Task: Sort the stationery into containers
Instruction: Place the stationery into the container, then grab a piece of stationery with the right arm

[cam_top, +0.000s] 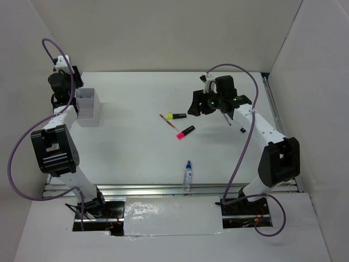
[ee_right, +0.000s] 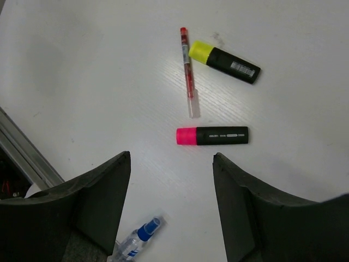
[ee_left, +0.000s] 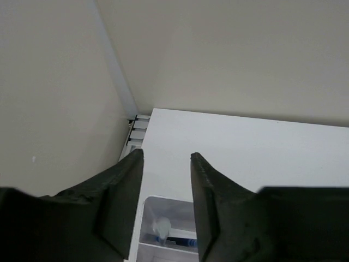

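Observation:
The white translucent container [cam_top: 88,106] stands at the table's far left. My left gripper [cam_top: 73,82] hangs right over it, and in the left wrist view this gripper [ee_left: 166,158] is open and empty above the box [ee_left: 163,203], where a blue pen [ee_left: 177,240] lies in a compartment. My right gripper [cam_top: 197,103] is open above the table's middle. Beneath this gripper [ee_right: 172,155] lie a pink-capped highlighter [ee_right: 212,135], a yellow-capped highlighter [ee_right: 224,61] and a red pen [ee_right: 187,71]. A clear blue-capped bottle [ee_right: 136,240] lies nearer the front edge.
White walls close in the table on the left, back and right. A metal rail [cam_top: 163,191] runs along the front edge, close to the bottle [cam_top: 188,174]. Purple cables loop off both arms.

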